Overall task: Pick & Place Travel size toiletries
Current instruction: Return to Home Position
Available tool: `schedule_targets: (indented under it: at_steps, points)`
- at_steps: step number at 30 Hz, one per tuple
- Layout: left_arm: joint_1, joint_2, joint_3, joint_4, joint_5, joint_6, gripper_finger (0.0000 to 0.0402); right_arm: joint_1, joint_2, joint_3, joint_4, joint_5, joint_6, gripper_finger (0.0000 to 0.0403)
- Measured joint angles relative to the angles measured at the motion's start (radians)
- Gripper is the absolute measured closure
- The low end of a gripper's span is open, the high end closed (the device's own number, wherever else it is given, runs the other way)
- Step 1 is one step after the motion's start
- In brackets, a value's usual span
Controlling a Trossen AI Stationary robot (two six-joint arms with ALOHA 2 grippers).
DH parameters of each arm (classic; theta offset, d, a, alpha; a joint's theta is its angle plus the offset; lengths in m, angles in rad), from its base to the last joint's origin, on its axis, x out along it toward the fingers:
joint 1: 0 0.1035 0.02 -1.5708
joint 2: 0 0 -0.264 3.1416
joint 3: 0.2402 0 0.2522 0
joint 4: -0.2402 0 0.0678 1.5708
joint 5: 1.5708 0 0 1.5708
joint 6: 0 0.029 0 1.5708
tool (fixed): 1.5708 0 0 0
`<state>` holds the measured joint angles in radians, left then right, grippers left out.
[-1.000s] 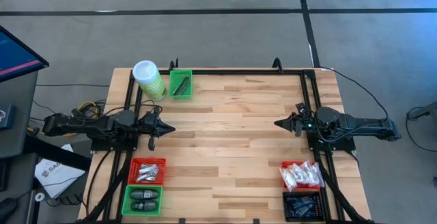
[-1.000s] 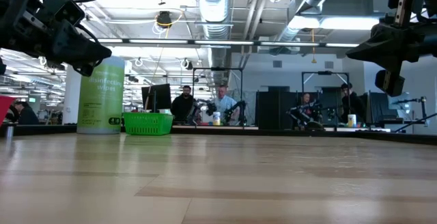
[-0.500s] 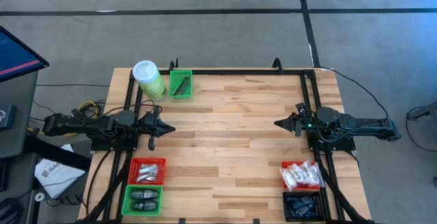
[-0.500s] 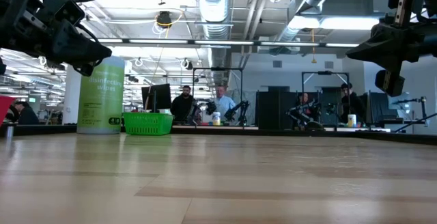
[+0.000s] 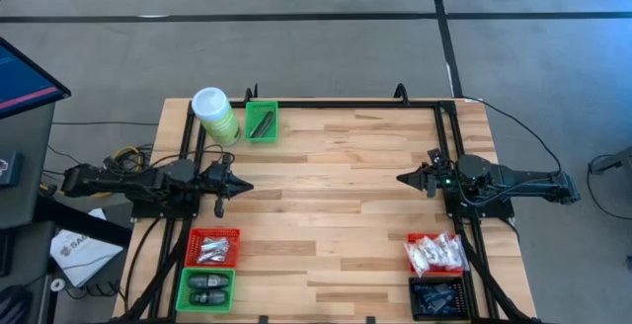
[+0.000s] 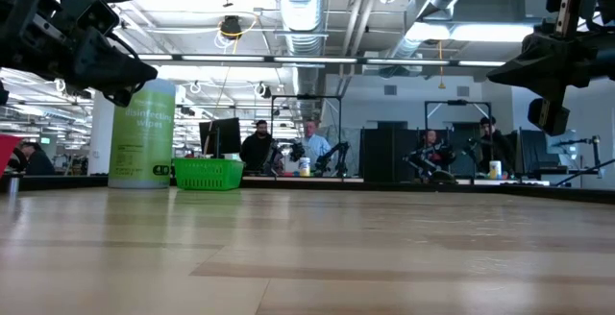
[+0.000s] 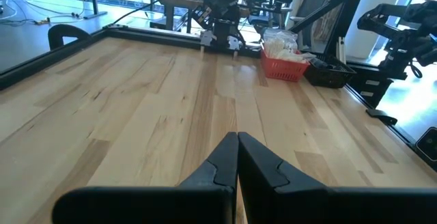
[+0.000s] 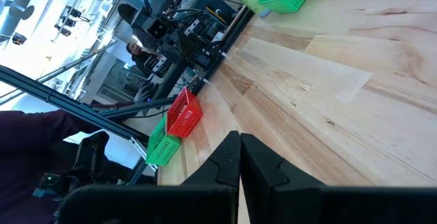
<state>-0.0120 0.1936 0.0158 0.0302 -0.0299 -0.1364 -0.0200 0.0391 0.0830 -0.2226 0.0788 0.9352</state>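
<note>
Left hand (image 5: 240, 188) and right hand (image 5: 403, 179) hover closed, facing each other.

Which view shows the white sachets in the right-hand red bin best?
The high view: it looks straight down on the white sachets heaped in the red bin. The left wrist view shows them far off, side-on; the low and right wrist views miss them.

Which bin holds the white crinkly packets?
From above, find the lower right corner of the table, where two bins sit together. It is the red bin heaped with white sachets; the black bin beside it holds dark packets. The other red bin, far left, holds silvery tubes.
</note>
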Motion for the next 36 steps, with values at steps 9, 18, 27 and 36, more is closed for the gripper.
schedule_targets:
  at_steps: [9, 18, 27, 36]
  points:
    - [0.000, 0.000, 0.000, 0.002, 0.000, 0.000, 0.0400, 0.000, 0.000, 0.000, 0.000, 0.000, 0.000, 0.0403]
    - [0.000, 0.000, 0.000, 0.011, 0.000, 0.000, 0.0400, 0.000, 0.000, 0.000, 0.000, 0.000, 0.000, 0.0403]
    - [0.000, 0.000, 0.001, 0.019, 0.000, 0.000, 0.0400, 0.000, 0.000, 0.000, 0.000, 0.000, 0.000, 0.0403]
    - [0.000, 0.000, 0.001, 0.024, 0.000, 0.000, 0.0400, 0.000, 0.000, 0.000, 0.000, 0.000, 0.000, 0.0403]
